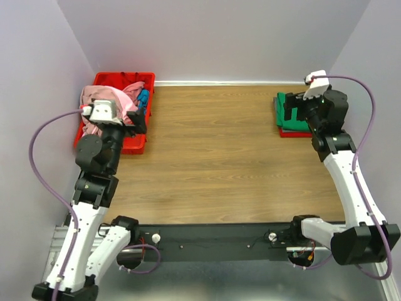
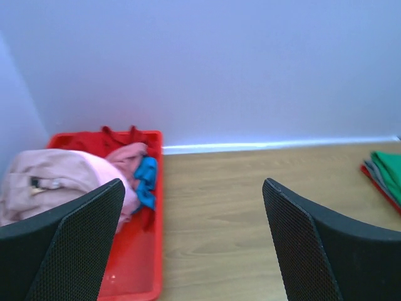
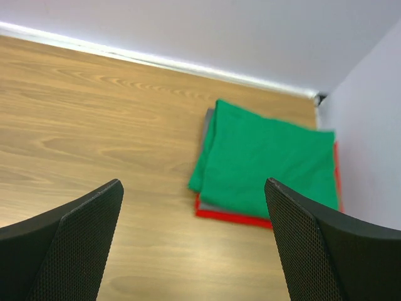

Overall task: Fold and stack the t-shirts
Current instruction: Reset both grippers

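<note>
Next shirt: pink t-shirt point(image 2: 56, 175) lay in the bin point(image 2: 135, 276), just left of the left gripper point(image 2: 192, 188).
Tools: left gaped empty; right gripper point(image 3: 194, 188) likewise.

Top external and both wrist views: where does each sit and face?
Top external: above, behind the robot, looking down on the table; left arm and right arm show.
Left wrist: faces red bin of crumpled shirts past its open left gripper.
Right wrist: faces folded stack past its open right gripper.
Shared: left wrist also catches that stack.
</note>
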Controlling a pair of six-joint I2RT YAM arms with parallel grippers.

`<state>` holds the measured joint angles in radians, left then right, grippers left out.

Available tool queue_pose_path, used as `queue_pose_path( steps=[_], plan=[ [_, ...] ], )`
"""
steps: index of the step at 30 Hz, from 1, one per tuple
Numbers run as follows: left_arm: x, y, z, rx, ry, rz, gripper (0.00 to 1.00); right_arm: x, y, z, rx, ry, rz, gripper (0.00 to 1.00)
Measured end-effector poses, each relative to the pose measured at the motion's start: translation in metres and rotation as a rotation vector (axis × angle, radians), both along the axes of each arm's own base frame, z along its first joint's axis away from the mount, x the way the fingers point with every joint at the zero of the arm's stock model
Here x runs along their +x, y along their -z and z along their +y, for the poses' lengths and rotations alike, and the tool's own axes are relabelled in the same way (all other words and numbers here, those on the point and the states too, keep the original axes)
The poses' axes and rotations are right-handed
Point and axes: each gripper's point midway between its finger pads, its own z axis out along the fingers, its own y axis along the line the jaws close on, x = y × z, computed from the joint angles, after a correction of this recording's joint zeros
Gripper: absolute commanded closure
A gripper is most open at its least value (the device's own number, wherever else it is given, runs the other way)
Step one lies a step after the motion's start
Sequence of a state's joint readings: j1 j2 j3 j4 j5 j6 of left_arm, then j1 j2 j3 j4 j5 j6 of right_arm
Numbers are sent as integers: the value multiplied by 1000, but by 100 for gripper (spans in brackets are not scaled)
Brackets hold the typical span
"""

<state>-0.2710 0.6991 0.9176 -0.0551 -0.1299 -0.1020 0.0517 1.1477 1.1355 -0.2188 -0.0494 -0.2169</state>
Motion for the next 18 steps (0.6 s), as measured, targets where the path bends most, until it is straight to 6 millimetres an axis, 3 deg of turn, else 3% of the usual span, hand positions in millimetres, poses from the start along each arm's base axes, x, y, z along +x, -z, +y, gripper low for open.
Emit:
queue_pose_path(
  steps=[4, 7, 11, 18],
  plan=[
    [10, 0, 30, -33, -86, 16, 2, -14, 11, -4, 125, 81, 24, 0],
    [14, 16, 26, -26, -59, 66, 2, -22, 17, -12, 202, 169, 27, 0],
    [4, 36, 24, -19, -43, 96, 2, -31, 28, -21, 267, 244, 29, 0],
    [-6, 37, 24, -19, -31, 78, 2, -36, 44, -34, 292, 320, 32, 0]
  ],
)
